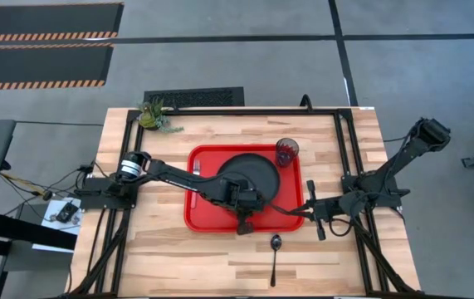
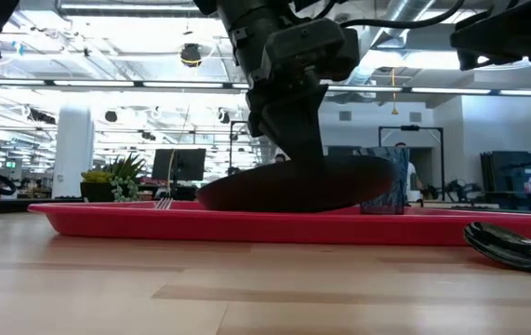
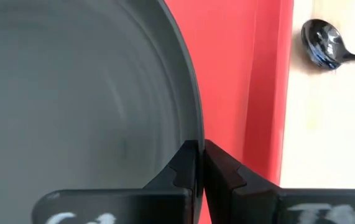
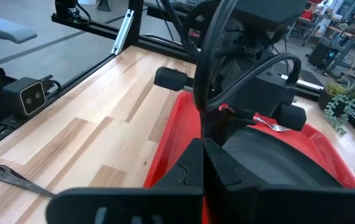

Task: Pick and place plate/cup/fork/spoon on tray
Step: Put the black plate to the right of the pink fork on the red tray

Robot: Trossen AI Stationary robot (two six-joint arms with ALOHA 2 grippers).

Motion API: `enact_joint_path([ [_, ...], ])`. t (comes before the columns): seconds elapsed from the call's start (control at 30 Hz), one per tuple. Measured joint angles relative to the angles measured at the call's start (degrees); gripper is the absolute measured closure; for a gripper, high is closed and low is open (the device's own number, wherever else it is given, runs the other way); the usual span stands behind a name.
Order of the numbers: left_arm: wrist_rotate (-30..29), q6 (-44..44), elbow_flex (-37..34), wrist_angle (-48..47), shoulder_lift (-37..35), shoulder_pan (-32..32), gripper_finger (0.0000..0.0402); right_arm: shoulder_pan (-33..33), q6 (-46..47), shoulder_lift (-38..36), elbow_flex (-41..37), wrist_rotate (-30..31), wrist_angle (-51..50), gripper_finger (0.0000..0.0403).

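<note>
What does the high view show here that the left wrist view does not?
Only the high view: the cup standing at the tray's far right corner, the fork lying on the tray's left part, and the right gripper shut in the air above the tray's right rim. Only the left wrist view: the left gripper shut on the plate's rim, seen up close. Both: the plate on the red tray, and the spoon on the bare table beside the tray.

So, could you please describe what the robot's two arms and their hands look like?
Both arms are dark, almost black, jointed links. The left arm has a white-and-silver band near its base, and a black cable loops over its wrist. The right arm is black throughout. Each hand, left hand and right hand, has two blocky matte black fingers with stepped inner faces.
</note>
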Motion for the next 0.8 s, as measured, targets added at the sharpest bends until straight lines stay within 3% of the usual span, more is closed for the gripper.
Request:
enact_joint_path([
  [0.8,3.60,-1.14,0.04,3.27,2.54,0.83,0.0382,0.00,0.02,0.02,0.02,-0.20,-0.20,0.0392],
])
